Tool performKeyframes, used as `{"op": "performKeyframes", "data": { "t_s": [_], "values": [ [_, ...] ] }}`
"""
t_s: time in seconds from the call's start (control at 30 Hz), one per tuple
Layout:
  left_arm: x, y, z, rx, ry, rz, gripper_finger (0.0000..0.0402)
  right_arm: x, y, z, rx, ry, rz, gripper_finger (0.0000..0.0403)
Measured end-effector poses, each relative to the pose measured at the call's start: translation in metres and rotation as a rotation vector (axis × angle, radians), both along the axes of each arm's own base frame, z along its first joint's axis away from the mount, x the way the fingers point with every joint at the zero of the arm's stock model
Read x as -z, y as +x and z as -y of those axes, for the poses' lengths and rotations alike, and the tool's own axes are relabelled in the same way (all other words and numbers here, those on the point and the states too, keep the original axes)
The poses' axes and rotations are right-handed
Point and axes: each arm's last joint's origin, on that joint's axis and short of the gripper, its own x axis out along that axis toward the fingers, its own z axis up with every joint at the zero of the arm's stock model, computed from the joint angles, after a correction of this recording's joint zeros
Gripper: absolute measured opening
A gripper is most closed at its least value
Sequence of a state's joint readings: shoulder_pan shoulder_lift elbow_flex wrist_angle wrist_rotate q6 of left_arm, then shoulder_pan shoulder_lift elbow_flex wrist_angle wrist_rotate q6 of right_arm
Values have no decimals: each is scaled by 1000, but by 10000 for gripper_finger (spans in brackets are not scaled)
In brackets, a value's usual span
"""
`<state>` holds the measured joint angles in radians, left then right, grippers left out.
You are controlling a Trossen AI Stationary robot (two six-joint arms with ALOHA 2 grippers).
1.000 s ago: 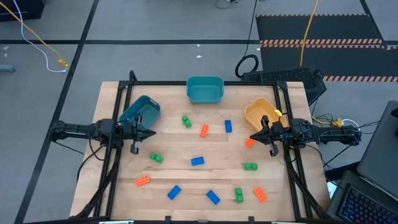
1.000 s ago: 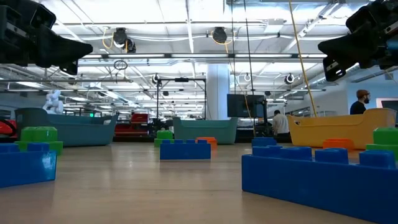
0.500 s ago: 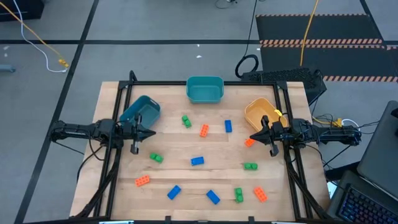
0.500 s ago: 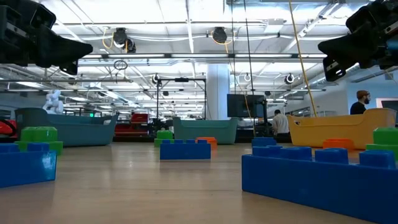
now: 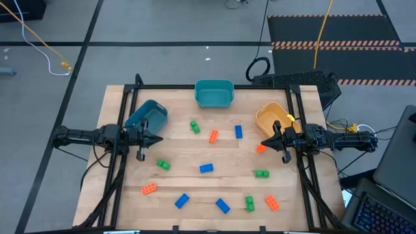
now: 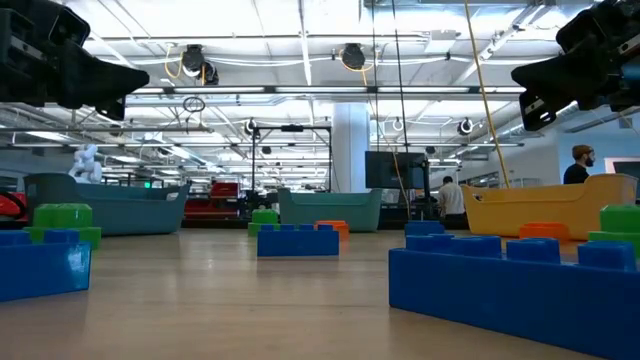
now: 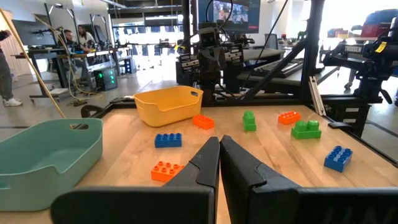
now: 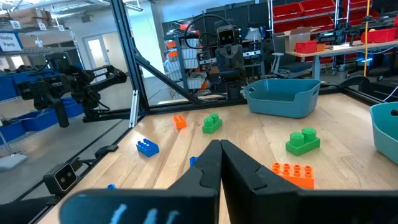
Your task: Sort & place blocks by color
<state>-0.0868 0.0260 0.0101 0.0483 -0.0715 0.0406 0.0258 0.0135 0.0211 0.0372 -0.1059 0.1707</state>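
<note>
Green, blue and orange blocks lie scattered flat on the wooden table (image 5: 195, 153), among them a green block (image 5: 194, 127), an orange block (image 5: 213, 136), a blue block (image 5: 206, 168) and an orange block (image 5: 260, 149). My left gripper (image 5: 161, 138) hovers shut at the table's left side, pointing level toward the right. My right gripper (image 5: 262, 143) hovers shut at the right side, pointing level toward the left, its tip above that last orange block. Both wrist views show shut fingers, left gripper (image 7: 219, 140) and right gripper (image 8: 219, 144), with nothing between them.
A teal bin (image 5: 214, 93) stands at the far middle, a blue bin (image 5: 147, 116) at the far left beside my left gripper, and an orange-yellow bin (image 5: 273, 117) at the far right beside my right gripper. A black frame (image 5: 195, 86) rims the table. People (image 6: 449, 200) show far behind.
</note>
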Motion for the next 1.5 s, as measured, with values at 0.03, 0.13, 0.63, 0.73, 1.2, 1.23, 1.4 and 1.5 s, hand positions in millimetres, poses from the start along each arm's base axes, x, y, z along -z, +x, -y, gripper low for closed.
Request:
{"op": "performKeyframes", "data": {
  "t_s": [0.03,0.13,0.63,0.73,1.2,1.23,1.4,1.5],
  "values": [
    [0,0,0,0,0,1,15,0,0,0,-1,0,0,0],
    [0,0,0,0,0,0,15,0,0,0,0,0,0,0],
    [0,0,0,0,0,1,15,0,0,0,-1,0,0,0],
    [0,0,0,0,0,0,15,0,0,0,0,0,0,0],
    [0,0,0,0,0,0,15,0,0,0,0,0,0,0],
    [0,0,0,0,0,0,15,0,0,0,0,0,0,0],
    [0,0,0,0,0,1,15,0,0,0,0,-23,3,0],
    [0,0,0,0,0,1,15,0,0,0,2,-90,12,0]
  ]
}}
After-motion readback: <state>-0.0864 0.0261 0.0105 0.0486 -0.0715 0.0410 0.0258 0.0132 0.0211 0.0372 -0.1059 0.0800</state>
